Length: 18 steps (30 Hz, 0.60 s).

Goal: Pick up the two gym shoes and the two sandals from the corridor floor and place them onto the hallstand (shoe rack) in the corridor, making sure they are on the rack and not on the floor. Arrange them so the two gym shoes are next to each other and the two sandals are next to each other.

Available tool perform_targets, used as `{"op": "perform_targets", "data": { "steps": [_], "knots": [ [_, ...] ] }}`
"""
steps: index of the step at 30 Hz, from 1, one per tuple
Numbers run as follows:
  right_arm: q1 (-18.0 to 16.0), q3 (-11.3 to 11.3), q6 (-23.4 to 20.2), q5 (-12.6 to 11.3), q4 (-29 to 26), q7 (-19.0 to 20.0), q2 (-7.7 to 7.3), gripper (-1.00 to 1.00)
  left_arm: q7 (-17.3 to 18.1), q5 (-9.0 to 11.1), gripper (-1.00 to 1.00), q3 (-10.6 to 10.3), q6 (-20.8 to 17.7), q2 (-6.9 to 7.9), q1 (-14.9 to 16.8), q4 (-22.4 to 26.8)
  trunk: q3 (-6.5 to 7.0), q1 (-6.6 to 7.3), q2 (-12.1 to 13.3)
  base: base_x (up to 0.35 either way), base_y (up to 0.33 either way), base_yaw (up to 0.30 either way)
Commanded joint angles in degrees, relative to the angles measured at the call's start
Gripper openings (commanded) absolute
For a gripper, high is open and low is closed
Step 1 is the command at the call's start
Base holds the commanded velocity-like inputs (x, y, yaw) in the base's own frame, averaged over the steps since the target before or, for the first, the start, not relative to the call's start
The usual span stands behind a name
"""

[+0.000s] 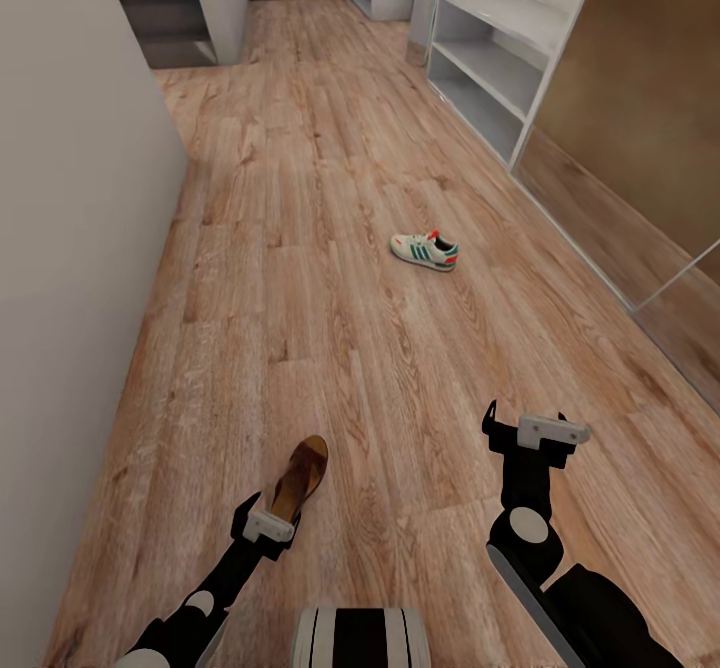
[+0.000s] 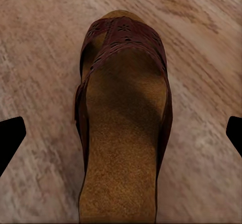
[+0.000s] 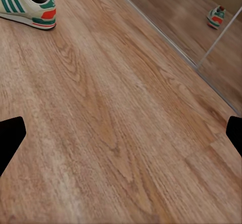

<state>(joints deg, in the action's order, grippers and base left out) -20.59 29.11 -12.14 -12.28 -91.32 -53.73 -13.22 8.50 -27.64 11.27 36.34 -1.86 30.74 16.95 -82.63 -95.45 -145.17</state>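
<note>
One sandal [image 1: 299, 478] is lying flat on the corridor floor [image 1: 330, 328] right in front of the left gripper [image 1: 268, 525], toe pointing away from the robot. From the left wrist camera the sandal [image 2: 122, 118] sits straight between the two fingertips, jaws spread wide with a finger on either side and neither one touching it. One gym shoe [image 1: 425, 249] is further up the corridor, well apart from the sandal, resting on its sole, heel toward the mirrored wall. The right gripper [image 1: 528, 435] hangs above bare planks, jaws wide as well and holding nothing; its wrist camera catches that gym shoe [image 3: 27, 6] off in a corner. Pale grey hallstand [image 1: 495, 58] runs along the right-hand wall, beyond the shoe.
</note>
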Motion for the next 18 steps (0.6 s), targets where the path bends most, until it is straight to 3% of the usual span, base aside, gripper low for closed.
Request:
{"op": "perform_targets", "data": {
  "steps": [1, 18],
  "knots": [
    [-0.06, 0.16, -0.56, -0.15, -0.09, -0.43, -0.06, 1.0, 0.47, -0.14, 1.0, 0.51, 0.15, -0.02, 0.02, 0.01, -0.13, 0.01, -0.02, 0.0, 0.0, 0.0],
    [-0.06, 0.16, -0.46, -0.14, -0.09, -0.5, -0.06, 1.0, 0.47, -0.13, 1.0, 0.66, 0.29, 0.02, 0.02, 0.03, -1.61, 0.01, -0.02, 0.0, 0.0, 0.0]
  ]
}}
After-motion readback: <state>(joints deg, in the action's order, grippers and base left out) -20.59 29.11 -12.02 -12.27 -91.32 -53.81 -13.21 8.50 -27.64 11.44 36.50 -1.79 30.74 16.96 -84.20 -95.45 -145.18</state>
